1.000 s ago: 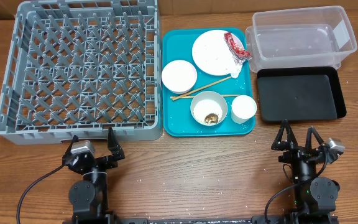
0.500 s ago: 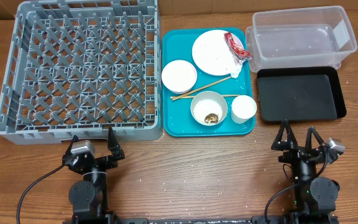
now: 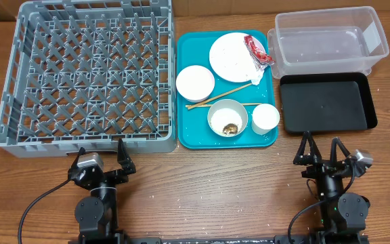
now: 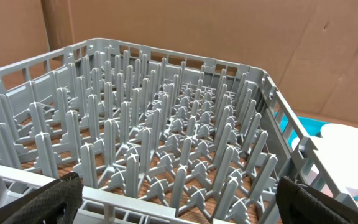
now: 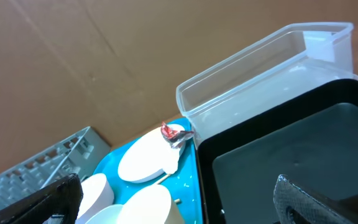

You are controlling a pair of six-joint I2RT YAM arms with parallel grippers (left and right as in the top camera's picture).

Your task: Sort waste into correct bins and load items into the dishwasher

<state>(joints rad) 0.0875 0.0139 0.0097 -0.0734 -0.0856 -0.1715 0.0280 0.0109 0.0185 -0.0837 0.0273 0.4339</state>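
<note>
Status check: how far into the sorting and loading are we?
Done: nothing; the dish rack, clear tub and black tray are empty. In hand: nothing; left pincer and right pincer stand open. Left: plate, empty bowl, second bowl, cup and chopsticks go from the teal tray to the rack; red wrapper, napkin and food lump go to the bins.

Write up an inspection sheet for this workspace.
Surface: wooden table, a few white specks.
Job's things: grey dish rack empty; teal tray holds plate, white bowl, second bowl with brown lump, cup, chopsticks, red wrapper, napkin; clear tub and black tray at right.
Clutter: nothing seen.
Grippers: left gripper and right gripper open, empty, near the front edge.
Cables: left cable and right cable, black, beside the arm bases.
Surroundings: brown cardboard behind.
</note>
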